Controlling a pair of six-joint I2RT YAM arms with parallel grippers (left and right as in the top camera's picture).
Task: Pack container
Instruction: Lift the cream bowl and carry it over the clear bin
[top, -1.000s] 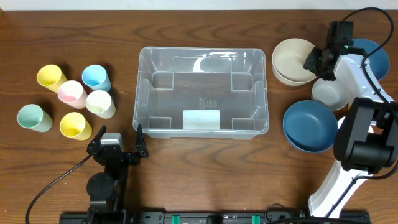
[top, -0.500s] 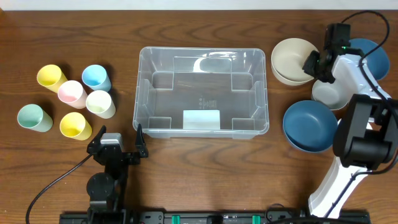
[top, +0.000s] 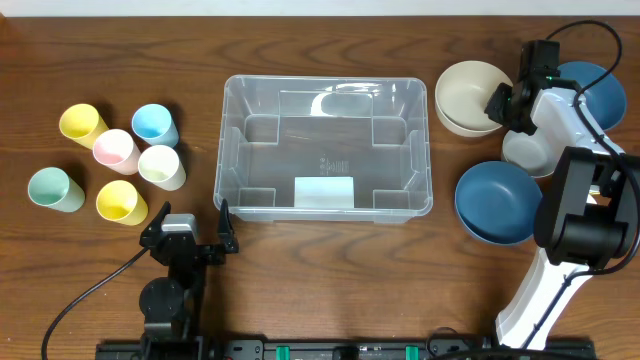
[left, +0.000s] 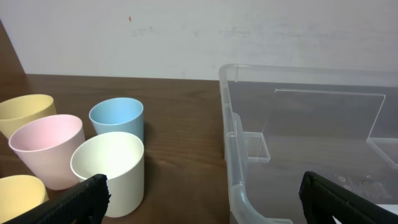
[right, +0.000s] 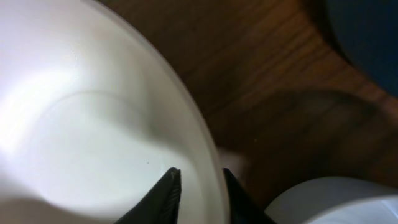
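Straddling cream bowl (right: 93, 137) rim, R tool (right: 200, 180) w/ jaws narrow, grip can't be told, L tool (top: 188, 222) held wide open, empty, nr container (top: 427, 150)

Even light overhead, one washed-out close-up

Soft, even light falls from above on your tabletop (top: 330, 250), leaving faint shadows by the cups (top: 115, 150) and a white glare patch on the far wall of the container (top: 340, 95). Your left wrist view is crisp and bright. Your right wrist view sits so close that the bowl (right: 81, 124) washes out and blurs, with dark shadow on the wood beside it.
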